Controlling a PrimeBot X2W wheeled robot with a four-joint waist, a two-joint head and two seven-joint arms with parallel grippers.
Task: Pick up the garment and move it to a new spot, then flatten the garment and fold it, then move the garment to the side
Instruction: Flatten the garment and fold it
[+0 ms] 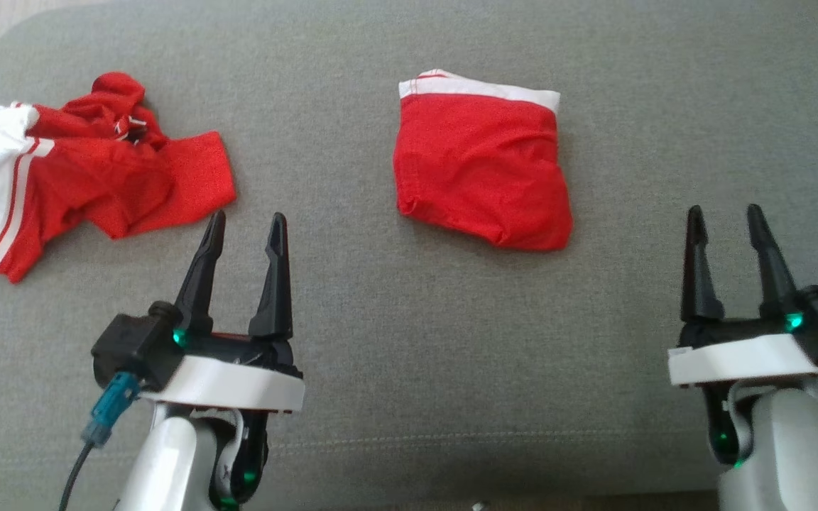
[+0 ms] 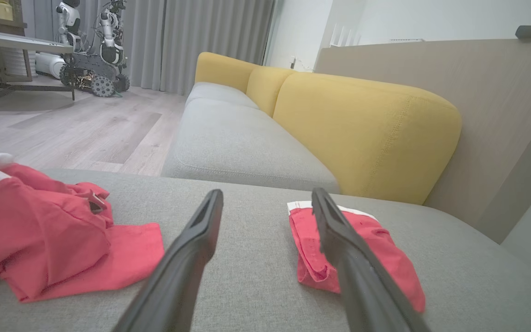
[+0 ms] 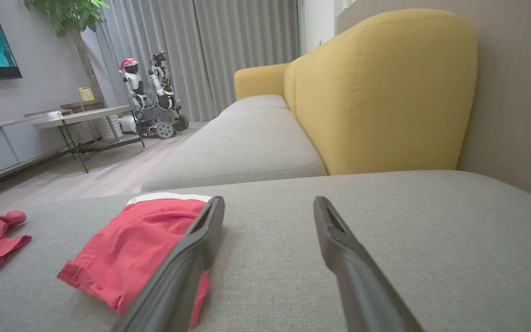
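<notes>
Where the head view ends, the crumpled garment is cropped.

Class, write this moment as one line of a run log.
left gripper: open, empty | right gripper: open, empty | folded garment: lying on grey cushion, centre | crumpled garment: far left, untouched

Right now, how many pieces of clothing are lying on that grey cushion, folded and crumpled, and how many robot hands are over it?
Folded red garment: 1
Crumpled red-and-white garment: 1, as far as the heap shows
Robot hands, both open: 2, the left hand and the right hand
Total: 4
</notes>
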